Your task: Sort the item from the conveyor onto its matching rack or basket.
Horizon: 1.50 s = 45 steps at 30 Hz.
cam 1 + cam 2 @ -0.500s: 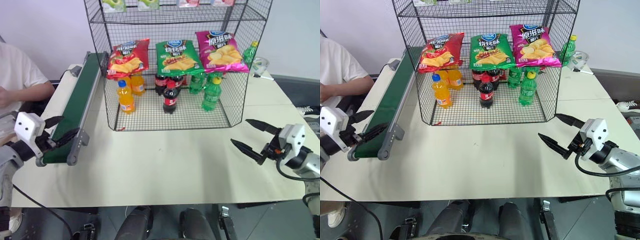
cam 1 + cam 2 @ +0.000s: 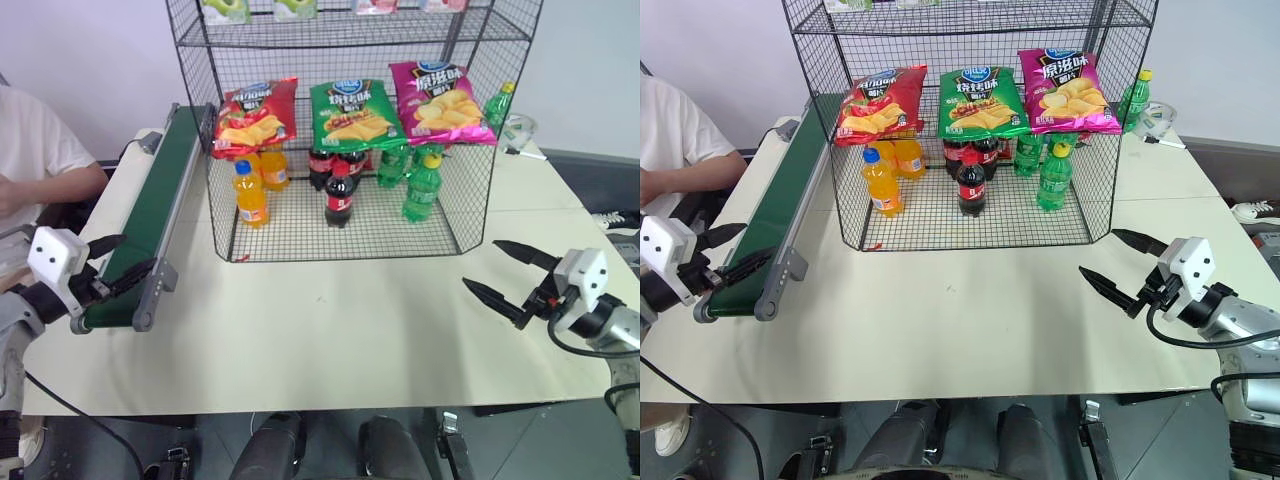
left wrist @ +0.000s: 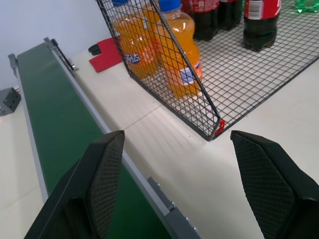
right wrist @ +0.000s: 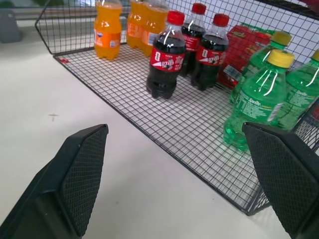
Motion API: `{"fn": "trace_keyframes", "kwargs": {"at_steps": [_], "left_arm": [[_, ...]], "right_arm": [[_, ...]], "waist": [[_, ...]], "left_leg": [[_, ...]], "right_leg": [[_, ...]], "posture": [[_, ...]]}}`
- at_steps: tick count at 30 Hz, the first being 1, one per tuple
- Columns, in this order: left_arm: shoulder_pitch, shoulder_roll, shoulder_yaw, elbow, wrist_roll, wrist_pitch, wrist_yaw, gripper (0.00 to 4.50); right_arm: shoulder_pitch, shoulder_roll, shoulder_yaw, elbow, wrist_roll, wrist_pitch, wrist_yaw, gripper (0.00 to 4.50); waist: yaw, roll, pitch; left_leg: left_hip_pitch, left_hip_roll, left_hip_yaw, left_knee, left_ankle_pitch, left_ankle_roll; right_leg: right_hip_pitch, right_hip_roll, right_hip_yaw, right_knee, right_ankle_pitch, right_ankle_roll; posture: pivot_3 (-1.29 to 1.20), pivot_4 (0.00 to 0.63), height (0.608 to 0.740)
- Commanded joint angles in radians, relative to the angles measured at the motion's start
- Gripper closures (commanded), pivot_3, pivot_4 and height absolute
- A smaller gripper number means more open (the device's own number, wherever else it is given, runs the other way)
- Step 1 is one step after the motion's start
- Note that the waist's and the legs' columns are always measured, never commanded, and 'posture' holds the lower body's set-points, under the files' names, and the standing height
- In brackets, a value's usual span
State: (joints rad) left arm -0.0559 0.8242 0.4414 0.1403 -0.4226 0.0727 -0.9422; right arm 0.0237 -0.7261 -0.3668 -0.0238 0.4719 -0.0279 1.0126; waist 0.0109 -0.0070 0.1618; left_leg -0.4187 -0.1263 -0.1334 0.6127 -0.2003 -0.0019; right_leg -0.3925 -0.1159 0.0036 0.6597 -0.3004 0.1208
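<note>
A red chip bag with a round blue logo and yellow chips hangs on the black wire-mesh rack, beside a green chip bag and a magenta chip bag. The conveyor belt is dark green, its frame grey; the table is cream.

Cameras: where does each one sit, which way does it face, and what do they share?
Head eyes: look down over the table at the rack; both grippers, left and right, show open.
Left wrist: faces the conveyor and orange bottles.
Right wrist: faces cola bottles and green bottles.
Shared: the rack's bottom tier.
</note>
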Motion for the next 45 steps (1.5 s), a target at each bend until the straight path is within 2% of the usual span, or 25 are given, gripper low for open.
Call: {"fn": "trace_keyframes", "kwargs": {"at_steps": [1, 14, 22, 34, 45], "left_arm": [[-0.019, 0.002, 0.002, -0.008, 0.000, -0.011, 0.000, 0.96], [-0.023, 0.011, -0.005, 0.036, 0.013, -0.067, -0.029, 0.96], [0.008, -0.003, 0.012, 0.035, -0.004, -0.108, -0.055, 0.96], [-0.009, -0.013, -0.012, 0.062, 0.047, -0.198, -0.010, 0.96], [0.010, -0.042, -0.010, 0.027, 0.040, -0.200, 0.004, 0.96]], "right_arm": [[-0.008, -0.010, -0.017, -0.020, 0.004, 0.005, -0.012, 0.00], [-0.015, 0.007, -0.006, 0.045, -0.007, -0.054, 0.020, 0.00], [-0.025, 0.006, -0.013, 0.044, 0.045, -0.029, 0.063, 0.00], [-0.078, 0.006, 0.015, 0.063, -0.015, -0.058, 0.041, 0.00], [-0.091, -0.010, 0.037, 0.029, -0.030, -0.025, 0.030, 0.00]], "waist": [[0.000, 0.000, 0.000], [0.000, 0.000, 0.000], [0.000, 0.000, 0.000], [0.000, 0.000, 0.000], [0.001, 0.000, 0.001]], "left_leg": [[0.000, 0.000, 0.000, 0.000, 0.000, 0.000], [0.000, 0.000, 0.000, 0.000, 0.000, 0.000], [0.000, 0.000, 0.000, 0.000, 0.000, 0.000], [0.000, 0.000, 0.000, 0.000, 0.000, 0.000], [-0.001, 0.000, 0.000, -0.001, 0.000, 0.000]], "right_leg": [[0.000, 0.000, 0.000, 0.000, 0.000, 0.000], [0.000, 0.000, 0.000, 0.000, 0.000, 0.000], [0.000, 0.000, 0.000, 0.000, 0.000, 0.000], [-0.001, 0.000, 0.000, -0.001, 0.000, 0.000], [-0.001, 0.000, 0.000, -0.001, 0.000, 0.000]], "posture": [[0.00, 0.150, 0.740], [0.00, 0.150, 0.740], [0.00, 0.150, 0.740], [0.00, 0.150, 0.740], [0.00, 0.150, 0.740]]}}
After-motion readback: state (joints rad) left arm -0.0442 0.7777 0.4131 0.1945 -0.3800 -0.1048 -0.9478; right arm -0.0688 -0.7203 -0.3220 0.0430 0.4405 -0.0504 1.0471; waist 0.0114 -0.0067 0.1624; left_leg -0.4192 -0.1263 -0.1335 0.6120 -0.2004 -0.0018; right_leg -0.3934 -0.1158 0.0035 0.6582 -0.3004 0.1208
